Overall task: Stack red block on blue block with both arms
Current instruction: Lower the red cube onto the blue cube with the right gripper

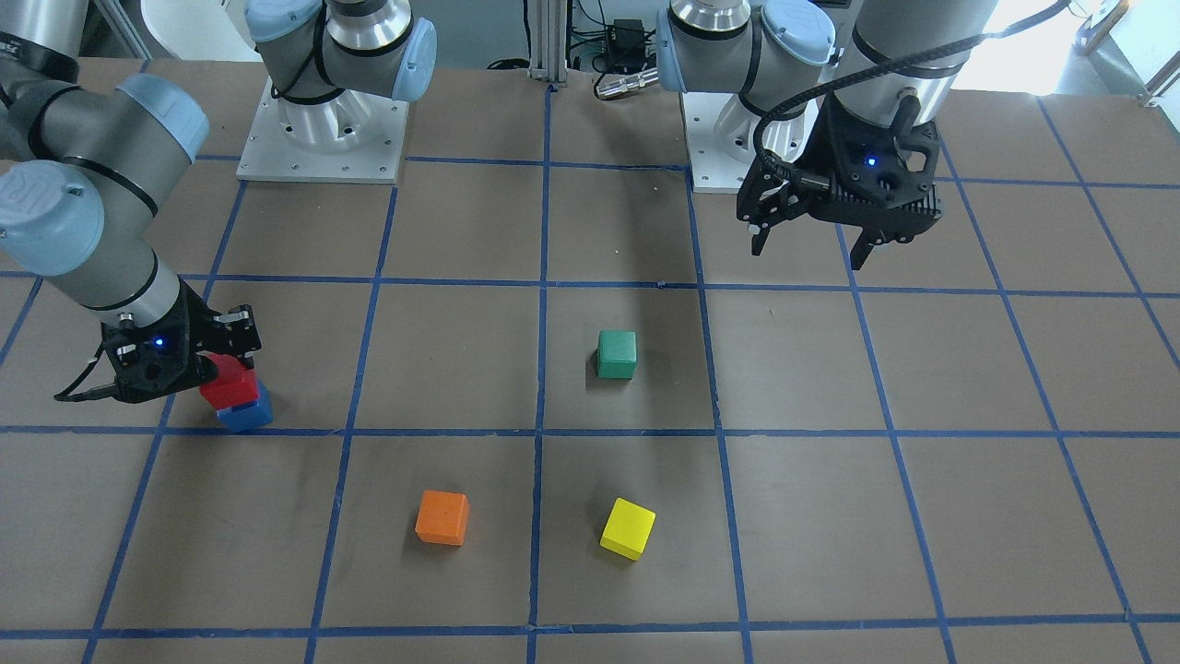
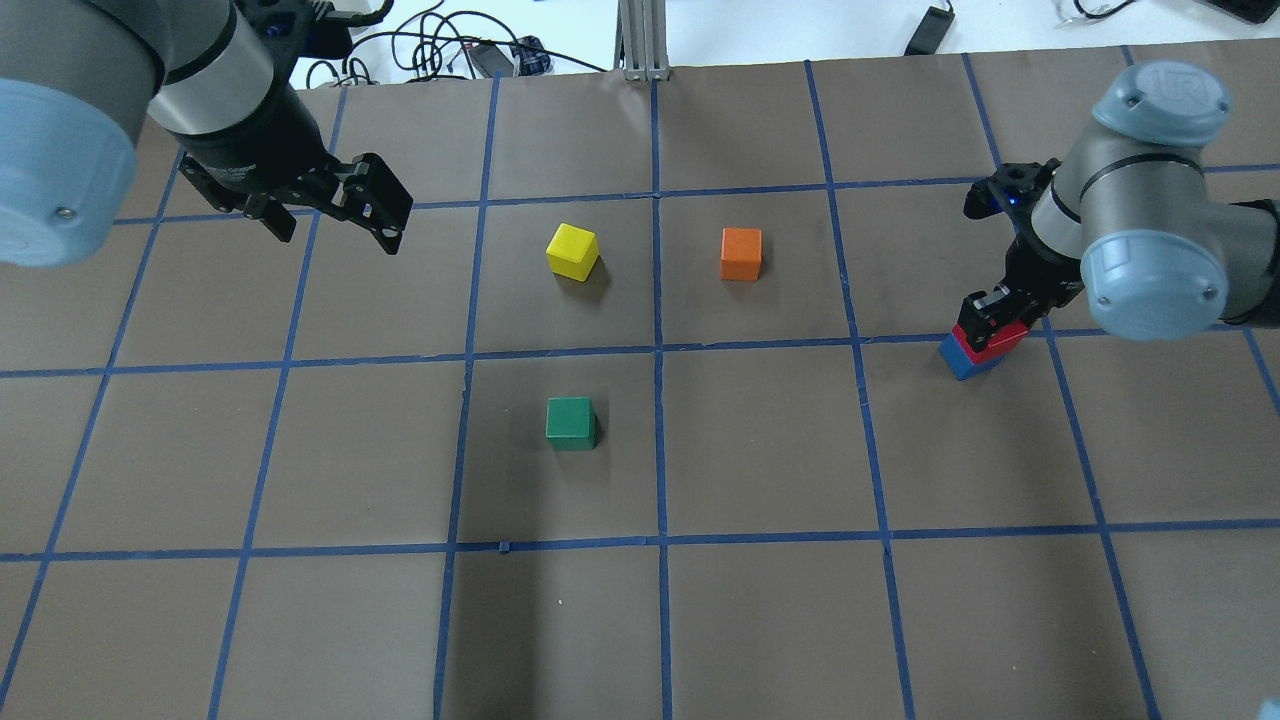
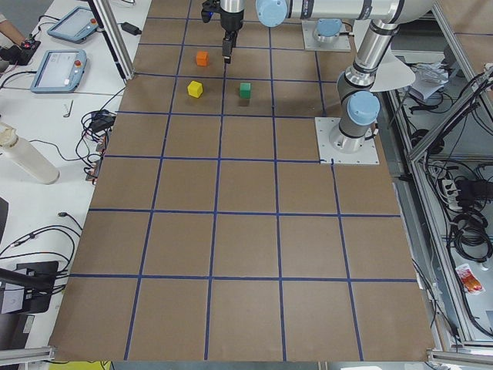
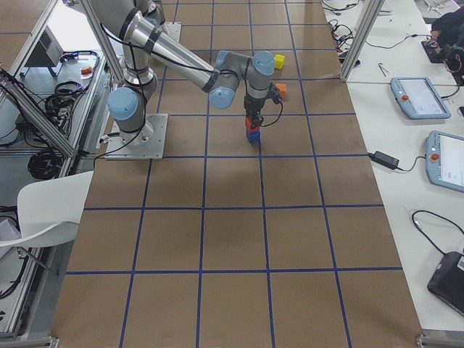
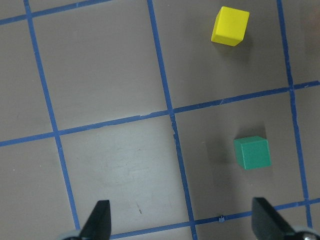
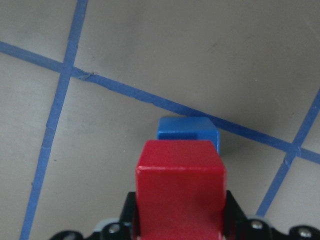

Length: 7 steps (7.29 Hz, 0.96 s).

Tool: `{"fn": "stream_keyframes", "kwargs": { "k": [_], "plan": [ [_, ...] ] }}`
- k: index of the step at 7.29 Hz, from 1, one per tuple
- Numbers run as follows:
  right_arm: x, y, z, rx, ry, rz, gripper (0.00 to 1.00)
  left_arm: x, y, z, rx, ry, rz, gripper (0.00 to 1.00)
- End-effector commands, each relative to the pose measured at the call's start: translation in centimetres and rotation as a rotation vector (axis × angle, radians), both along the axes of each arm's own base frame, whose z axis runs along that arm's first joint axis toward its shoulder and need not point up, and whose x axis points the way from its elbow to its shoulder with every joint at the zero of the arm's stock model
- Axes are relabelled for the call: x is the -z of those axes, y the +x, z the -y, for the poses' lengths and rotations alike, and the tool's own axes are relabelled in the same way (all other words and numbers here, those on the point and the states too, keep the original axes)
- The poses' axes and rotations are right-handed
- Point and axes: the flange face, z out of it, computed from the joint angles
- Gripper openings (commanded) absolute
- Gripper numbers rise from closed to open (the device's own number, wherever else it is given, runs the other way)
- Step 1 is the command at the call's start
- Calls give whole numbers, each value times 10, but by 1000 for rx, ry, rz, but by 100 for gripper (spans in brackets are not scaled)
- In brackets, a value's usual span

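The red block (image 1: 228, 383) is pinched between the fingers of the right gripper (image 2: 990, 318), directly on top of the blue block (image 1: 247, 412). It is set slightly askew, so part of the blue top shows past its edge in the right wrist view. The blue block lies on the brown tabletop (image 1: 461, 221) just under that gripper, beside a blue tape line.

Well apart from it, the left gripper (image 1: 809, 254) hangs above the tabletop with its fingers spread wide, holding nothing. The green block (image 1: 616, 355) lies below and ahead of the left gripper. The yellow block (image 1: 628, 528) is farther on, and the orange block (image 1: 442, 517) lies between the two grippers.
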Motion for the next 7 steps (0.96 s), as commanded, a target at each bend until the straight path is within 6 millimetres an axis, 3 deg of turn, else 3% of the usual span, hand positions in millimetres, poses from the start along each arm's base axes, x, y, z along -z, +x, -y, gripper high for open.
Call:
{"fn": "stream_keyframes", "kwargs": {
  "k": [1, 2, 7],
  "plan": [
    [1, -2, 0, 3, 2, -2, 0, 1, 0, 0, 0, 0, 1, 100],
    [1, -11, 0, 13, -1, 0, 0, 1, 0, 0, 0, 0, -1, 100],
    [11, -12, 3, 32, 17, 10, 0, 1, 0, 0, 0, 0, 1, 100]
  ]
}}
